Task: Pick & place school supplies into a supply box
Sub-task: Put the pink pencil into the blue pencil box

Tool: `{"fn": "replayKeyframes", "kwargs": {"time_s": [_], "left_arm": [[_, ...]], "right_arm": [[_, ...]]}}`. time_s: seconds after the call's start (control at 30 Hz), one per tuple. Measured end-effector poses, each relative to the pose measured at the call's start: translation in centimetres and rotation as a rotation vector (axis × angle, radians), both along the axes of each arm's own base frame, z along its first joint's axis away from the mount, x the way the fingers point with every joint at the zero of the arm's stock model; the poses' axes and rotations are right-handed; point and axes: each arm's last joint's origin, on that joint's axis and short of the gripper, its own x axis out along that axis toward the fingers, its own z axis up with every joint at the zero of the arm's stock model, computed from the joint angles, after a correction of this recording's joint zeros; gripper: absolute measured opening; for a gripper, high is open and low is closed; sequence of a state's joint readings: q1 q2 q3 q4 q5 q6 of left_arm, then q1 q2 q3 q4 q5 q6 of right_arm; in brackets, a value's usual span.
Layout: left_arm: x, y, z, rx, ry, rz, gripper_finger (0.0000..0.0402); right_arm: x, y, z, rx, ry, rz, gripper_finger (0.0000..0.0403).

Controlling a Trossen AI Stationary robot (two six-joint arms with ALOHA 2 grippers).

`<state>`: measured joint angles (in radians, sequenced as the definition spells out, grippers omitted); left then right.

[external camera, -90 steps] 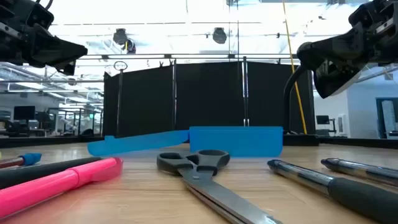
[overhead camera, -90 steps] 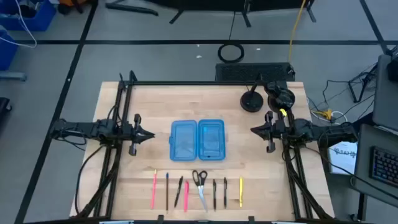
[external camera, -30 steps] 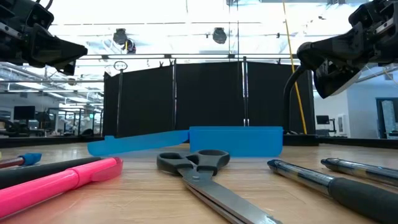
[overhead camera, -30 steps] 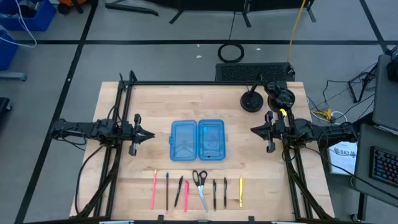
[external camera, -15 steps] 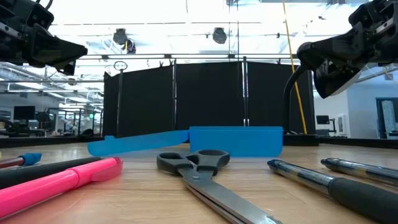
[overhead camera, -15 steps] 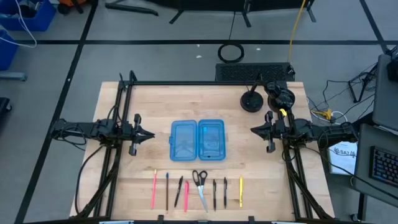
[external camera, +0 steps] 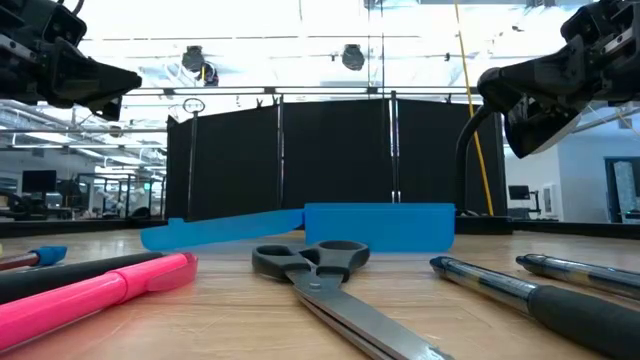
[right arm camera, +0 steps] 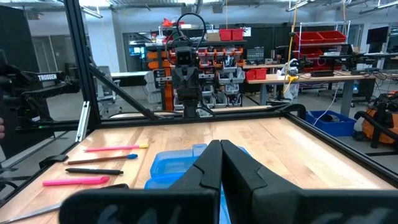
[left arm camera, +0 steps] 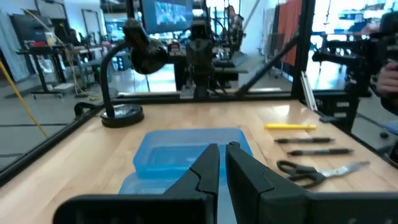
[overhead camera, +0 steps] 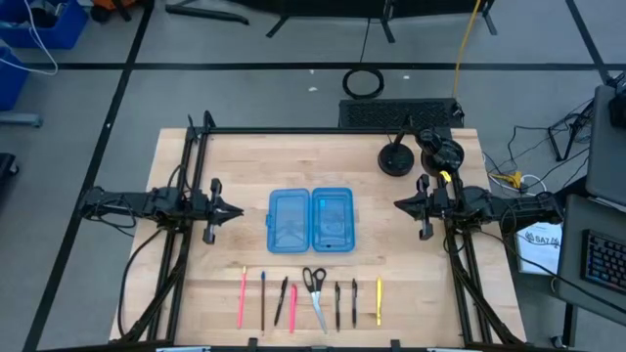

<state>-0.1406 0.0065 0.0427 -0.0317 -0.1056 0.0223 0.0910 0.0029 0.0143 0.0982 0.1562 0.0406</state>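
The blue translucent supply box (overhead camera: 311, 220) lies open at the table's middle, both halves flat on the wood. The school supplies lie in a row near the near edge: a pink pen (overhead camera: 243, 296), dark pens (overhead camera: 281, 300), black-handled scissors (overhead camera: 315, 291), more black pens (overhead camera: 337, 304) and a yellow pencil (overhead camera: 379, 300). My left gripper (overhead camera: 235, 211) hovers left of the box, shut and holding nothing. My right gripper (overhead camera: 399, 204) hovers right of it, shut and holding nothing. In the low view both grippers (external camera: 130, 80) (external camera: 490, 85) hang well above the table.
A black desk lamp (overhead camera: 396, 159) stands on the far right part of the table, behind my right arm. Black frame rails (overhead camera: 201, 176) run along the table's left, right and far sides. Bare wood lies between the box and the row of supplies.
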Motion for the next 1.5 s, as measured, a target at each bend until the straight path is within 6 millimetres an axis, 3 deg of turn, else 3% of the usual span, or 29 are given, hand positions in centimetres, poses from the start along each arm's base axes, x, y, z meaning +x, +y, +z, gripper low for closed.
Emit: {"fn": "replayKeyframes", "kwargs": {"time_s": [0.4, 0.67, 0.87, 0.97, 1.2, 1.33, 1.5], "left_arm": [[-0.1, 0.0, 1.2, -0.042, -0.119, -0.001, 0.0033], [-0.2, 0.1, 2.2, -0.251, -0.184, -0.015, 0.0033], [0.5, -0.2, 3.4, -0.342, -0.117, 0.113, 0.0033], [1.6, -0.7, 5.1, -0.397, -0.021, 0.184, 0.0033], [6.0, -3.0, 8.9, -0.544, 0.402, 0.506, 0.0032], [9.6, -5.4, 11.1, -0.659, 0.644, 0.578, 0.0032], [13.2, -9.0, 11.9, -0.738, 1.067, 0.734, 0.0011]], "right_arm": [[0.0, 0.0, 0.1, -0.030, -0.008, -0.003, 0.0000], [0.0, 0.0, 0.1, -0.036, -0.005, -0.007, 0.0000], [0.0, 0.0, 0.1, -0.075, -0.001, -0.013, 0.0000], [0.0, 0.0, 0.0, -0.127, 0.003, -0.017, 0.0000], [0.0, -0.1, 0.0, -0.157, 0.007, -0.032, 0.0000], [0.0, -0.2, 0.0, -0.172, 0.017, -0.099, 0.0000], [0.0, -0.3, 0.0, -0.172, 0.021, -0.125, 0.0000]]}}
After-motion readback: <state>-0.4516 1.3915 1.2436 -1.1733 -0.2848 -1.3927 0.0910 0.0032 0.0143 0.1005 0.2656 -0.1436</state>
